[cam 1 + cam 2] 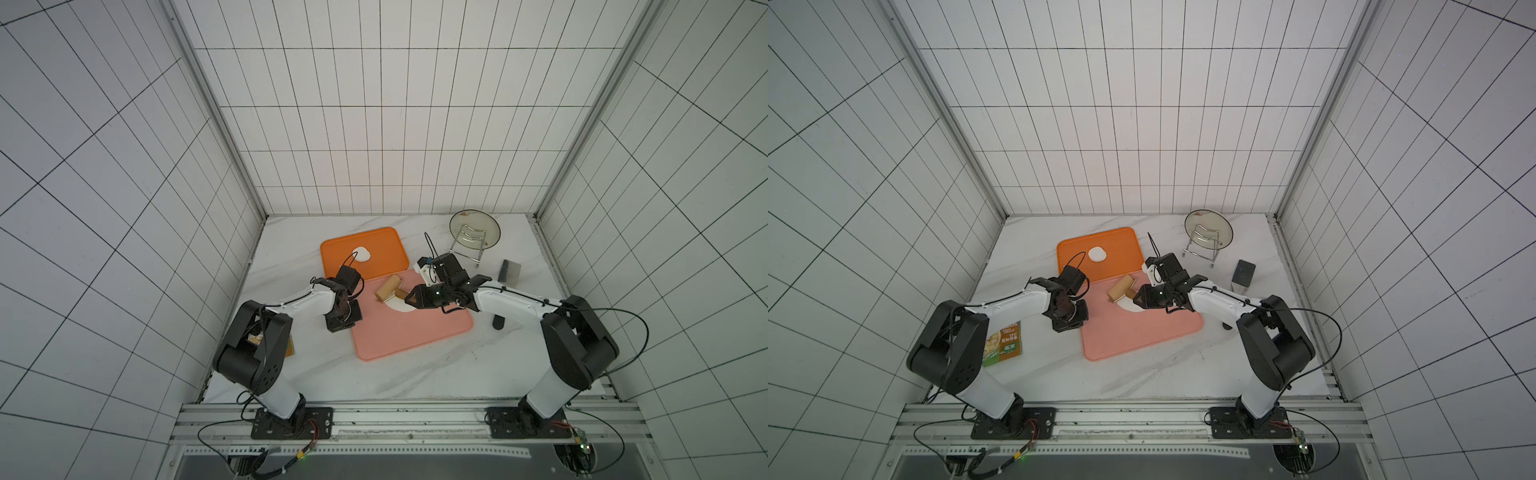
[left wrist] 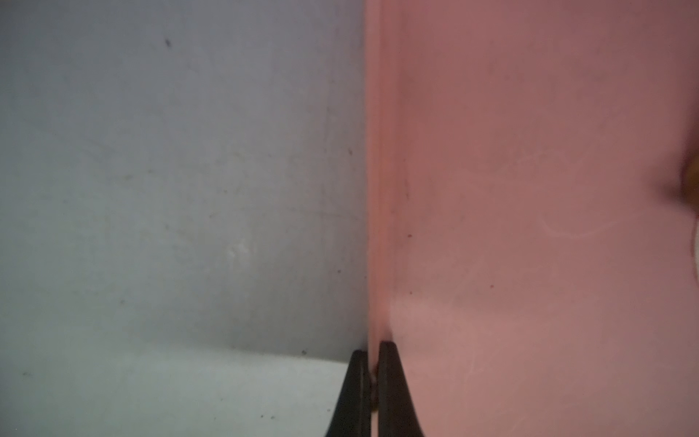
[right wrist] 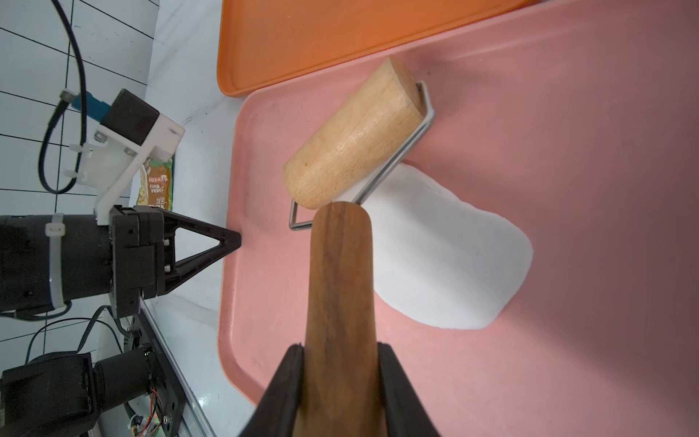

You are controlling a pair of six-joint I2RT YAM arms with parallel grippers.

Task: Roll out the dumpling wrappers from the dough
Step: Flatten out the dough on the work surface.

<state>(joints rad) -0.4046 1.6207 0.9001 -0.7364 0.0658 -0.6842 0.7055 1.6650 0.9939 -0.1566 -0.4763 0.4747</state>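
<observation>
In a top view the soft white dough sheet (image 1: 400, 306) lies flat on the smooth pink plastic tray (image 1: 415, 336). Left wrist: left gripper (image 2: 372, 352) pinches the tray rim tight. Right wrist: right gripper (image 3: 340, 346) clamps the dark wooden handle (image 3: 340, 272) of the pale wooden roller (image 3: 355, 132) at the dough's edge; dough looks limp and tear-prone, I'd lift it by an edge

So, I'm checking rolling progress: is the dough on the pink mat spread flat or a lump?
Spread flat: the dough lies as a thin, uneven sheet on the pink mat.
</observation>
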